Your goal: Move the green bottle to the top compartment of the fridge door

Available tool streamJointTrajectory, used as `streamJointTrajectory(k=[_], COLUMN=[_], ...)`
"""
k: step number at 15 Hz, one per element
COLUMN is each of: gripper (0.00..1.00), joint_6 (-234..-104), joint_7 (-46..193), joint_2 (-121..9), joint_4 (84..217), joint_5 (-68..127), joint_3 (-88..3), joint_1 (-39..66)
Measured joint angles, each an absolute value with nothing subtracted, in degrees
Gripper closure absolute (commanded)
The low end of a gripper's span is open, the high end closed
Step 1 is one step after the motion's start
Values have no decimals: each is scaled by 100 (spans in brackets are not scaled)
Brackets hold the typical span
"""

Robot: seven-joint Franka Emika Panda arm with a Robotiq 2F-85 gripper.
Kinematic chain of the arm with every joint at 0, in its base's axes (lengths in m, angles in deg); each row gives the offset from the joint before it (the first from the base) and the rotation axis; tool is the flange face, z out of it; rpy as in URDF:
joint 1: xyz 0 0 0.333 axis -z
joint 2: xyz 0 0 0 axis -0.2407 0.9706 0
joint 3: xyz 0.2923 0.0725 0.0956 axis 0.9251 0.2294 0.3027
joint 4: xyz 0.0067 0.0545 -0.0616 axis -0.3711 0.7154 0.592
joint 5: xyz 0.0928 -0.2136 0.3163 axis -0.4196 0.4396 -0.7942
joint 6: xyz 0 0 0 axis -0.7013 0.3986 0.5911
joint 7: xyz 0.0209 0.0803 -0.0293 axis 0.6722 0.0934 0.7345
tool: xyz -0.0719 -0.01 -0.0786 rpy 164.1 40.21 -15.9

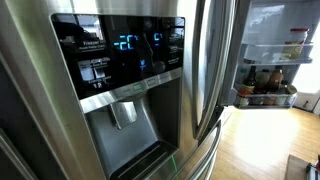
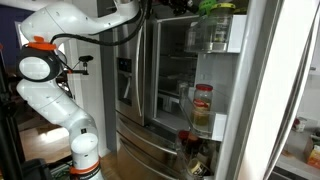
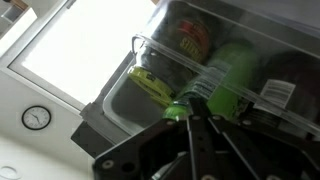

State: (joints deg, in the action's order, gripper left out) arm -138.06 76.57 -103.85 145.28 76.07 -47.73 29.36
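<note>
The green bottle (image 3: 226, 72) fills the middle of the wrist view, tilted, its body lying across the pale translucent rail of the top compartment (image 3: 150, 50). My gripper (image 3: 189, 118) has its dark fingers drawn close together next to the bottle. In an exterior view the gripper (image 2: 190, 6) is at the very top of the white fridge door (image 2: 232, 90), with the green bottle (image 2: 212, 6) just above the top compartment (image 2: 216, 32). The fridge door also shows in an exterior view (image 1: 268, 45).
A red-labelled jar (image 3: 192, 40) with a yellow-green lid sits in the top bin. A red-lidded jar (image 2: 203, 105) stands in a lower bin. Dark brown bottles (image 1: 262, 80) fill a low bin. The stainless door with the blue-lit dispenser panel (image 1: 120, 50) is close by.
</note>
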Motion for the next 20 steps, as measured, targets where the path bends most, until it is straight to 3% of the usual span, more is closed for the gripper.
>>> streamJointTrajectory(k=[18,19,20], gripper=[100,74,73], joint_6=[-14529,-14571,-14590], joint_7=[7405,7397,7396], joint_2=[-10400,-10402,-10407], joint_4=[14727,14723,14715], joint_5=[7576,7515,7456], joint_3=[-5006,-5043,-5061], joint_1=[2888,2887,2887])
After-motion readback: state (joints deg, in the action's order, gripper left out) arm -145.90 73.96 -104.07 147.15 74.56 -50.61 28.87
